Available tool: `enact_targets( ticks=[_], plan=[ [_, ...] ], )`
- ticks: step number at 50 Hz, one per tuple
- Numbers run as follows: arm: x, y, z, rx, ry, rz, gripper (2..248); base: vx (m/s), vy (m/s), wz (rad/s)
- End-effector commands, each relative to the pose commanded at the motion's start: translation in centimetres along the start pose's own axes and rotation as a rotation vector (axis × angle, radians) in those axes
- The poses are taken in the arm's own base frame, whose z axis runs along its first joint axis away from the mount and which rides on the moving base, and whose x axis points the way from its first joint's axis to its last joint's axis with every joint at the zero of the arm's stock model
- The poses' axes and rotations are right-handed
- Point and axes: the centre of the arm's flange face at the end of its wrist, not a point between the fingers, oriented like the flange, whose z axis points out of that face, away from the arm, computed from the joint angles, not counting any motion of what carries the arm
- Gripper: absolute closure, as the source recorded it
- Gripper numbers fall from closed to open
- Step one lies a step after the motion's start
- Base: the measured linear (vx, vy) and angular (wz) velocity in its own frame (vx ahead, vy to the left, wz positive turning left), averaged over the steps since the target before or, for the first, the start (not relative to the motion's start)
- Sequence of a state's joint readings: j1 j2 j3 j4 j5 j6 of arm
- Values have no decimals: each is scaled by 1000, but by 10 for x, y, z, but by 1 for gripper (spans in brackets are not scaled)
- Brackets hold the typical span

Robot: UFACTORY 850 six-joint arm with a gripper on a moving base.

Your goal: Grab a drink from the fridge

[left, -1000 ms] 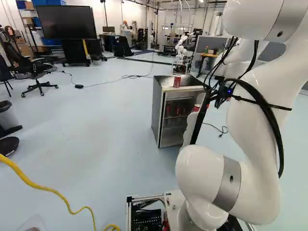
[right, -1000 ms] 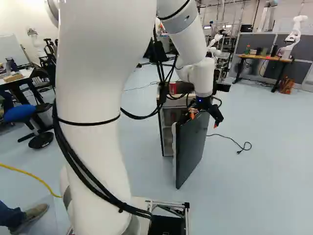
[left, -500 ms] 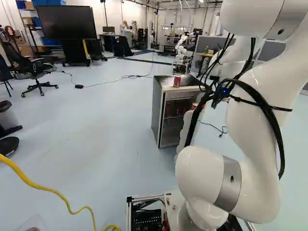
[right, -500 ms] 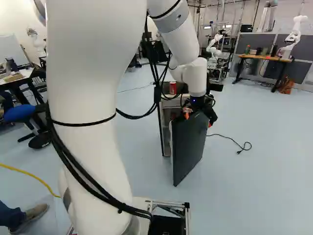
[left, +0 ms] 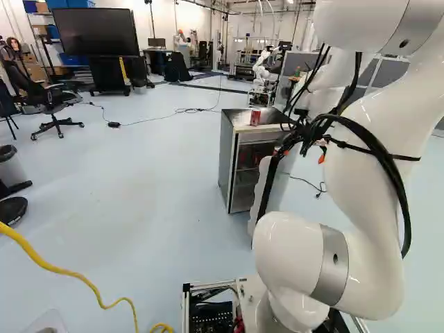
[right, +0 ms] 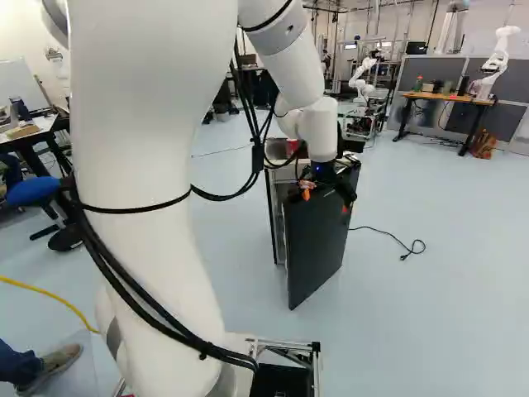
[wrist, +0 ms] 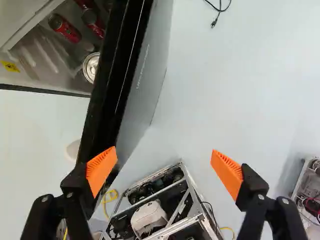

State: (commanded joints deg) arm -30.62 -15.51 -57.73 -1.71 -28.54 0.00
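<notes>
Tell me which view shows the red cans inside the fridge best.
The wrist view: it looks past the door onto several red cans, close up. The left base view shows only dim red shapes inside the fridge. In the right base view the door hides most of the interior; none show.

Bright, even light; pale sheen on floor (left: pixel 152 180); mottled shine near left edge of fridge top (left: pixel 237 119); interior (left: pixel 245 182) dimmer (red cans (wrist: pixel 65 28) show, though).
</notes>
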Motion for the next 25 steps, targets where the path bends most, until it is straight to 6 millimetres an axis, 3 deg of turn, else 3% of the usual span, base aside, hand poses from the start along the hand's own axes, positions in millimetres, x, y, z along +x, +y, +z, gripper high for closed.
enact_targets(
  ticks=[25],
  plan=[
    [-4,-33,-2,15,-1,-61,3,0,0,0]
  ],
)
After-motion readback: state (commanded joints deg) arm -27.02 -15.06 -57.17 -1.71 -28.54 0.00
